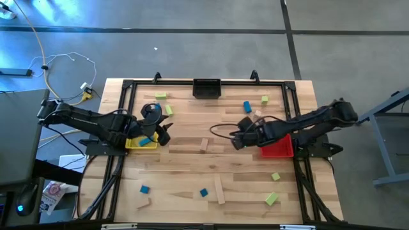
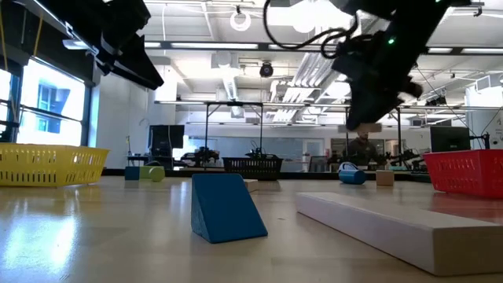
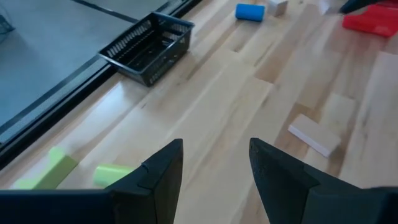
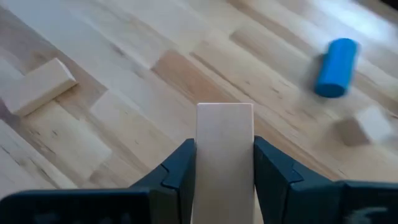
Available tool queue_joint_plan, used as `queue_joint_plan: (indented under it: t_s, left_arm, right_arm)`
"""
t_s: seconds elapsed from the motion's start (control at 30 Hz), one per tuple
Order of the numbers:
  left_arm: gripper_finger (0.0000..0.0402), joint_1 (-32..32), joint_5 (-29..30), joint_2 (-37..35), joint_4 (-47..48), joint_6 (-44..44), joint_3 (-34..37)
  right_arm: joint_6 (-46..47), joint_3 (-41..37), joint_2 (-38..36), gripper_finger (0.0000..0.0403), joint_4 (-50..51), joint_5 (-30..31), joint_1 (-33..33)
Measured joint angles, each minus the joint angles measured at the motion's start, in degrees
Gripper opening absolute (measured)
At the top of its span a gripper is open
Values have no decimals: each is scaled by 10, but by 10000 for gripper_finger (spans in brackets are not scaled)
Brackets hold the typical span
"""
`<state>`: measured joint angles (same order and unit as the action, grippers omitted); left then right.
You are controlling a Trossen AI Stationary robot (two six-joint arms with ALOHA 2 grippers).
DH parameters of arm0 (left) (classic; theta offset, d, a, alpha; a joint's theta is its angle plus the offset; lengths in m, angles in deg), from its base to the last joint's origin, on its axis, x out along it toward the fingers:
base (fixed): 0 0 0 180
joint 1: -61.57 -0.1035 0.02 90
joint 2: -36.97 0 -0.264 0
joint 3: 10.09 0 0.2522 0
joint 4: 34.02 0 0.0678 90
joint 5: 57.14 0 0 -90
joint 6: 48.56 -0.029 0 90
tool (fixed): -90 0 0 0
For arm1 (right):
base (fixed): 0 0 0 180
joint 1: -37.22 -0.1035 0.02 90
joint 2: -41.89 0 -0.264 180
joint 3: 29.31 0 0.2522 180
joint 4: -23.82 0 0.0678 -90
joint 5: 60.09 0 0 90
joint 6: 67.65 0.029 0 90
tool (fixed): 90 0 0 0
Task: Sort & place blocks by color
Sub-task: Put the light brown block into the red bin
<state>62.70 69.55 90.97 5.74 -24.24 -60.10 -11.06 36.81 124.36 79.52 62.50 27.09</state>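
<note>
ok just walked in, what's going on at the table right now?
Two arms are sorting blocks into bins. The right gripper is shut on a plain wood bar, held above the table near the red bin. The left gripper is open and empty, over the table beside the yellow bin. Blue, green and wood pieces lie scattered; the black bin sits at the far edge.

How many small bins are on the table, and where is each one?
3. The yellow bin is at the left side, partly under the left arm. The black bin is at the middle of the far edge. The red bin is at the right side. None seems hidden.
</note>
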Motion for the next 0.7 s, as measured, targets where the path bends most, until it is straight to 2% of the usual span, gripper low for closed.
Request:
queue_joint_plan:
  t_s: [0.13, 0.37, 0.53, 0.7]
  left_arm:
    - [170, -17, 0, 0, 0, -1, 0]
    - [170, -41, -19, 0, -1, -12, 0]
    - [170, -55, -20, 0, 0, -43, 0]
    - [170, -76, -33, 0, -1, -70, 0]
  right_arm:
    - [73, 0, -28, 105, 85, 17, -27]
    - [243, 0, -41, 105, 260, 10, -83]
    - [327, -18, -41, 105, 303, -32, -124]
    - [378, -51, -41, 105, 304, -86, -156]
